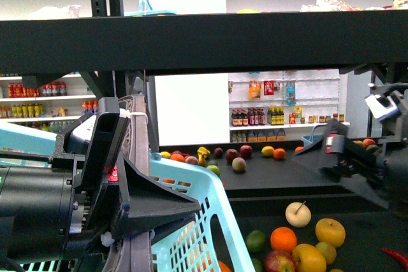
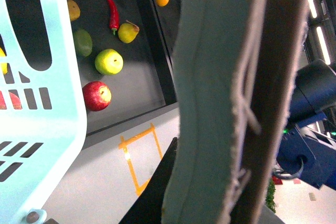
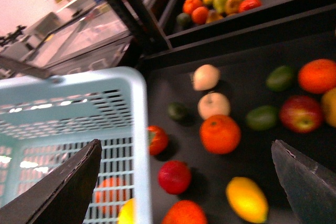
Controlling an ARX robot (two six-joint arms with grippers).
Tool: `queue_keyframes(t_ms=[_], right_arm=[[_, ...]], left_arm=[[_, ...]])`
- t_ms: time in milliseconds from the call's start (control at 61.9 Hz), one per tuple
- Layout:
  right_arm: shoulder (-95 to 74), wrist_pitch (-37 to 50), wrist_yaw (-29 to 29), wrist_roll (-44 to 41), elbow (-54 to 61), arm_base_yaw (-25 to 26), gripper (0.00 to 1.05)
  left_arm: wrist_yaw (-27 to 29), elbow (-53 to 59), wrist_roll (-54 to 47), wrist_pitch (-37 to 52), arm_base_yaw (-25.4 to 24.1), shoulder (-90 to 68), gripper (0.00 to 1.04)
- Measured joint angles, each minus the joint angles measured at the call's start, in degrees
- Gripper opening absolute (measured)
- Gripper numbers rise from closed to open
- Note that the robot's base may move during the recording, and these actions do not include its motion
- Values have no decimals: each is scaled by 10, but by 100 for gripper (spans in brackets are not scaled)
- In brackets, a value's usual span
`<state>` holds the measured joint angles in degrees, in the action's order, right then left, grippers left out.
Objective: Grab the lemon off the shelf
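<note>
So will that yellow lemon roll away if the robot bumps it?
Probably a bit. The lemon looks oval and smooth, lying loose on the flat shelf, so a bump may make it wobble or roll sideways. It looks firm, not squishy, so it should keep its shape. The open right gripper seems wide enough to go around it.

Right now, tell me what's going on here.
The right pincer hangs open and empty above the black metal shelf tier, which is strewn with loose fruit. A yellow oval fruit, probably the lemon, lies below it, not yet picked. The left pincer is up against the light blue plastic basket, which has some fruit in it. It grips the basket.
</note>
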<state>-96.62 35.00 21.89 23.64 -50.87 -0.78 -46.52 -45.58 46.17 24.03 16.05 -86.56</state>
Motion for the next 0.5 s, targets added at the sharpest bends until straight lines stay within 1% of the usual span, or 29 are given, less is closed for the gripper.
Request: queue_keyframes(t_ms=[97, 194, 291, 404, 501], right_arm=[[-53, 3, -3, -33, -19, 36, 97], [-140, -5, -1, -78, -47, 49, 97], [-220, -26, -5, -106, -76, 45, 97], [-315, -63, -47, -140, -122, 29, 97], [-373, -68, -62, -153, -153, 13, 97]], left_arm=[[-1, 0, -1, 0, 0, 0, 10], [0, 0, 0, 0, 0, 0, 10], [0, 0, -1, 0, 0, 0, 10], [0, 0, 0, 0, 0, 0, 10], [0, 0, 0, 0, 0, 0, 10]])
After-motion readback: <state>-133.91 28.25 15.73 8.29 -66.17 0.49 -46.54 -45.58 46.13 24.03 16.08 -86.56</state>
